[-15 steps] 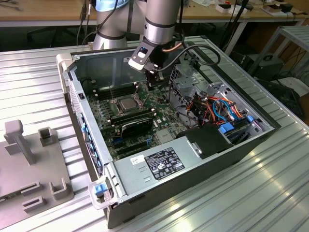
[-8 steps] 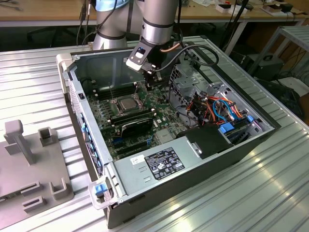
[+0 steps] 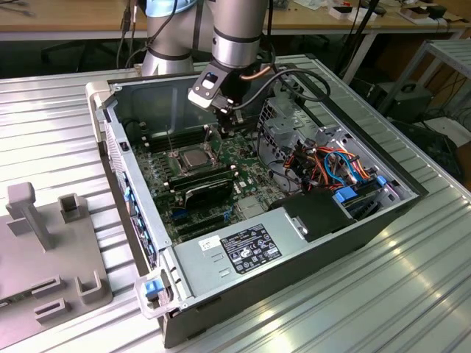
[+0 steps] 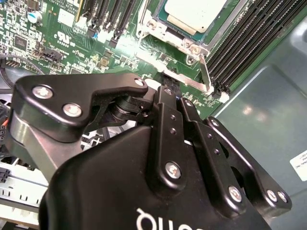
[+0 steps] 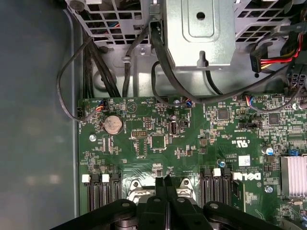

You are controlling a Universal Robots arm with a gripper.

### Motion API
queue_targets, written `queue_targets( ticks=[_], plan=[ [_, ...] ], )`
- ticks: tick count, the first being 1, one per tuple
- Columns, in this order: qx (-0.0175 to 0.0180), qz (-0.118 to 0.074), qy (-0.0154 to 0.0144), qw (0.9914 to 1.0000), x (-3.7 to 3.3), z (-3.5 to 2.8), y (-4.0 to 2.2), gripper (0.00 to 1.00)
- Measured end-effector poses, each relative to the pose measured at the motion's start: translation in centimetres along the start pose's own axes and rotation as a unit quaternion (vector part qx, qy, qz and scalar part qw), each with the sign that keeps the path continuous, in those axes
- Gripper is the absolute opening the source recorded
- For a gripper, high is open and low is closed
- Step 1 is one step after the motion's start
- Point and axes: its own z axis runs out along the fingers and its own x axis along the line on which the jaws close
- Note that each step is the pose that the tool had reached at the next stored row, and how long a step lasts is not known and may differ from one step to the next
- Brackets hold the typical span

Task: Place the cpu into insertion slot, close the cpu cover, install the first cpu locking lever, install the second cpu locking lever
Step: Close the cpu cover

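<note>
Silvery cpu (image 4: 194,13) flat, plate face up

1 cpu (image 3: 193,156), 1 PSU (image 3: 243,250), 1 coin batt (image 5: 112,124).

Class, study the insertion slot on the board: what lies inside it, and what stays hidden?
The cpu sits inside the insertion slot, its silvery top showing with the cpu cover still open. The slot's pin grid underneath is hidden by the cpu.
</note>
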Motion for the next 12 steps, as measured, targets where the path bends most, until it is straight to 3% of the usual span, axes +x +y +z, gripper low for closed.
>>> queue_targets(
  ticks=[12],
  plan=[
    [0.0, 0.0, 0.0, 1.0, -0.02, -0.04, -0.62, 0.11]
  ],
)
